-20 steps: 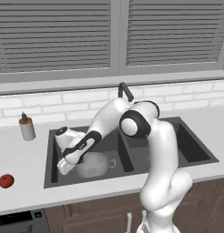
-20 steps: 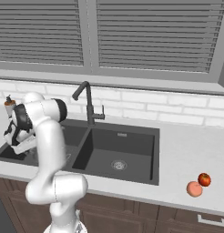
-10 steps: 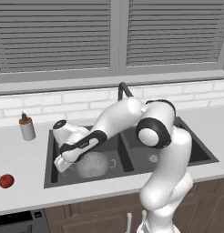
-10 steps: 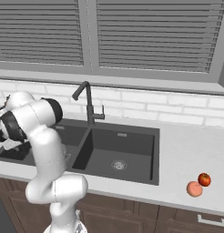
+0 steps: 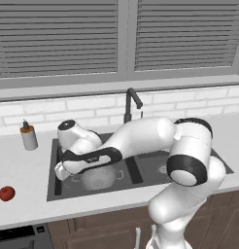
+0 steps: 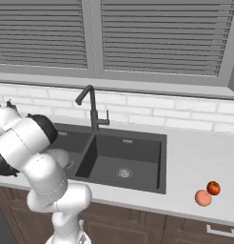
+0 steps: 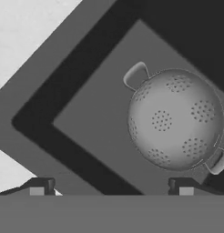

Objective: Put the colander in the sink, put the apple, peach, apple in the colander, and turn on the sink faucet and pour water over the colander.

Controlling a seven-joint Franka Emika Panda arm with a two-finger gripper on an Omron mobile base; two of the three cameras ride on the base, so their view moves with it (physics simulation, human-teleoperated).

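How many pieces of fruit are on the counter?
3. One apple lies left of the sink. Another apple and a peach sit together right of it. The arm may hide others.

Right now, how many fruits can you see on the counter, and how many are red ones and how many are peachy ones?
Red apples: 2, one left of the sink, one on the right counter
Peach: 1, beside the right apple
Total: 3 fruits, none in the colander
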